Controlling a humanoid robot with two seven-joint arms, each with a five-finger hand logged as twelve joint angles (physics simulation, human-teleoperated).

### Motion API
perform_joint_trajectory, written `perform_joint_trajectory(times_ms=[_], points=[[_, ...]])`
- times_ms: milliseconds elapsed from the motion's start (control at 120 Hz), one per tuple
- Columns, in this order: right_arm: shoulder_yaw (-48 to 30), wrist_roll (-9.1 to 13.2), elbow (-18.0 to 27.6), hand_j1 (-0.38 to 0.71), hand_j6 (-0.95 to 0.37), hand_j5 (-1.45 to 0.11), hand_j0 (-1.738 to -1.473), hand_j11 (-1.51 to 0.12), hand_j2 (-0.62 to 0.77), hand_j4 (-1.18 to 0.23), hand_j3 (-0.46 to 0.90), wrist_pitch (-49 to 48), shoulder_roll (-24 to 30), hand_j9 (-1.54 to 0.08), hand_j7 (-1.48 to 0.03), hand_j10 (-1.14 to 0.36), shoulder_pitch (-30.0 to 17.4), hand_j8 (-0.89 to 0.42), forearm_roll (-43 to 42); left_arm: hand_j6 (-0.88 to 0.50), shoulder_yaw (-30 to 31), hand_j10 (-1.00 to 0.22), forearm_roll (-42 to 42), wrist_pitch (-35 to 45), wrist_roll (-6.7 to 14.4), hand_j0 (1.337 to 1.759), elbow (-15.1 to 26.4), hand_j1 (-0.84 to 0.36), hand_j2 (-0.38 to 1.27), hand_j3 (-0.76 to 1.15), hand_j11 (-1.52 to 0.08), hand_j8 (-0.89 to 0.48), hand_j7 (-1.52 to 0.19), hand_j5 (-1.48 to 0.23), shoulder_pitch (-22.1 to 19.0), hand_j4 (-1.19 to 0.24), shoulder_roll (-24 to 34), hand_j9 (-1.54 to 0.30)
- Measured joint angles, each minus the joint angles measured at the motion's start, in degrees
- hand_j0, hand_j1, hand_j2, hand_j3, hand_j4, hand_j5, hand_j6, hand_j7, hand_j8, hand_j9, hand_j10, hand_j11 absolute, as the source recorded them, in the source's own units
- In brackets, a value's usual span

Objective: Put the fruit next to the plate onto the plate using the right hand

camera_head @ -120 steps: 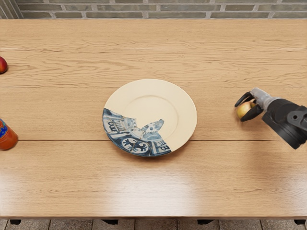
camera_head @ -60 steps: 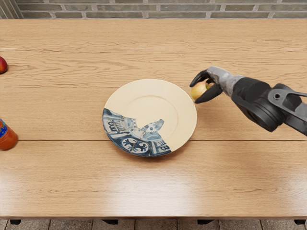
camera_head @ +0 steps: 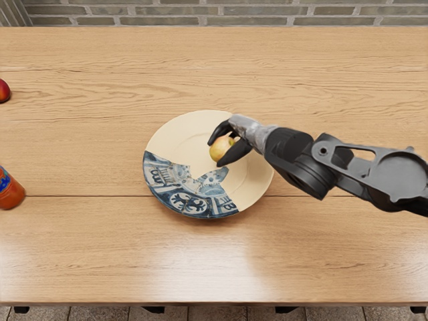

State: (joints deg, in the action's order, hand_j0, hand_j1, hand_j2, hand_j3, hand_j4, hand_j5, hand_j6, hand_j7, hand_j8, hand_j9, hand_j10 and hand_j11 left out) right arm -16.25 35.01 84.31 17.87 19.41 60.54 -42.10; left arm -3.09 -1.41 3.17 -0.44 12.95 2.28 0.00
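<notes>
Right now your right hand (camera_head: 227, 142) grips the yellow fruit (camera_head: 220, 148), fingers curled round it, over the plate (camera_head: 254, 180) at frame ctr.

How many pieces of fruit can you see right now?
2. The yellow fruit is gripped by the right hand over the plate; a red fruit, cut off by the picture's left edge, lies on the table. Others may be out of view.

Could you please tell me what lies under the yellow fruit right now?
The plate lies under the fruit, which the right hand grasps; its fingers hide whether the two touch.
</notes>
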Motion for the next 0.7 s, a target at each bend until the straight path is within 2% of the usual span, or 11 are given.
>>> perform_joint_trajectory(times_ms=[225,325,425,617,700], points=[[0.81,0.00,-2.57,0.32,-0.31,-1.01,-1.647,-1.00,0.11,-0.71,0.00,0.03,-2.60,-0.99,-0.96,-0.42,-0.96,-0.22,-0.49,0.00,0.01,0.00,0.00,0.00,0.00,1.658,-0.01,0.35,0.00,0.00,0.00,0.00,0.00,0.00,0.00,0.00,0.00,0.00],[0.92,-0.01,-2.75,0.09,-0.22,-0.65,-1.651,-0.64,0.07,-0.46,0.00,0.04,-2.68,-0.64,-0.62,-0.29,-0.95,-0.16,-0.80,0.00,0.02,0.00,0.00,0.00,0.00,1.658,-0.01,0.35,0.00,0.00,0.00,0.00,0.00,0.00,0.00,0.00,0.00,0.00],[-0.34,-0.01,-1.66,-0.07,-0.14,-0.41,-1.654,-0.40,0.04,-0.29,0.00,-0.57,-2.01,-0.40,-0.39,-0.18,-0.71,-0.10,-0.91,0.00,0.02,0.00,0.00,0.00,0.00,1.658,-0.01,0.35,0.00,0.00,0.00,0.00,0.00,0.00,0.00,0.00,0.00,0.00],[-10.50,-0.01,-0.03,-0.23,-0.07,-0.18,-1.656,-0.17,0.01,-0.12,0.00,-16.08,1.42,-0.17,-0.17,-0.08,-1.47,-0.05,-0.40,0.00,0.01,0.00,0.01,0.00,0.00,1.658,-0.01,0.35,0.00,0.00,0.00,0.00,0.00,0.00,0.00,0.00,0.00,0.00],[-18.26,-0.01,1.01,-0.26,-0.05,-0.13,-1.657,-0.12,0.01,-0.09,0.00,-25.54,2.42,-0.12,-0.12,-0.06,-6.08,-0.04,-0.23,0.00,0.01,0.00,0.01,0.00,0.00,1.658,-0.01,0.35,0.00,0.00,0.00,0.00,0.00,0.00,0.00,0.00,0.00,0.00]])
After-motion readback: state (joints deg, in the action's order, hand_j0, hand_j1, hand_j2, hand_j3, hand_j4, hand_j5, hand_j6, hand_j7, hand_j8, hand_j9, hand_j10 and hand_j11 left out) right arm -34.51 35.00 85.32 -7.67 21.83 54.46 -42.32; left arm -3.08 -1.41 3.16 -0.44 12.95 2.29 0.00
